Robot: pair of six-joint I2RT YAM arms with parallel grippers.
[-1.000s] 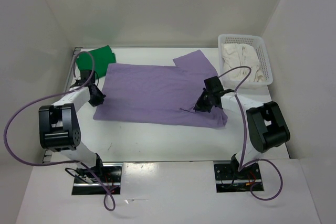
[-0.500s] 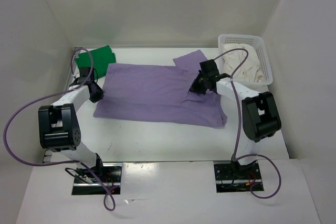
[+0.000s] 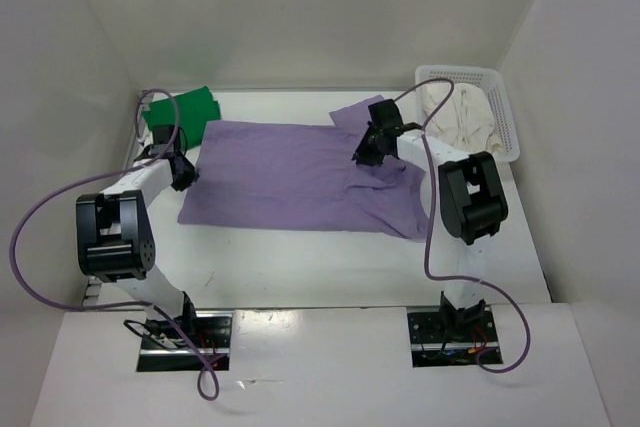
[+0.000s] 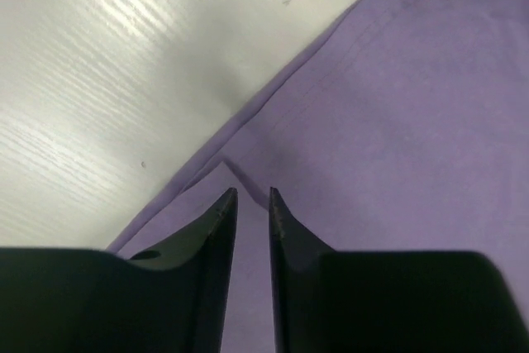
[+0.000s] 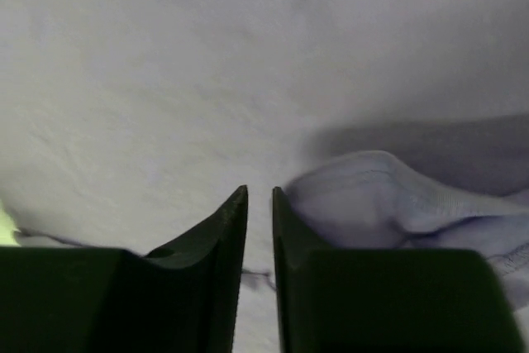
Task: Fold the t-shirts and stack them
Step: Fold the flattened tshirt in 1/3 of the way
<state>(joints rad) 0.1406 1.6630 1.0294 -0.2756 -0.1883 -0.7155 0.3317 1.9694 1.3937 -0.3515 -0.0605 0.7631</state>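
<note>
The lavender-purple t-shirt (image 3: 290, 172) lies spread across the middle of the table, with a raised fold near its right side. My left gripper (image 3: 185, 169) sits at the shirt's left edge. Its jaws stand a narrow gap apart over the purple cloth (image 4: 397, 105), and a folded corner lies just past the left gripper (image 4: 252, 196). My right gripper (image 3: 366, 144) rests on the shirt's upper right, jaws slightly parted, with a bump of cloth (image 5: 388, 188) beside the right gripper (image 5: 259, 192). The green t-shirt (image 3: 180, 112) lies folded at the back left. The cream-white t-shirt (image 3: 460, 117) is crumpled in the basket.
A white perforated basket (image 3: 511, 127) stands at the back right corner. White walls enclose the table (image 3: 300, 267) on three sides. Purple cables loop from both arms. The right arm's elbow (image 3: 470, 197) stands over the bare table, just right of the shirt.
My right gripper has moved from the shirt's front right toward the back left, pulling cloth with it, and its jaws have parted. The left gripper's jaws have also parted, and it shifted slightly back.
</note>
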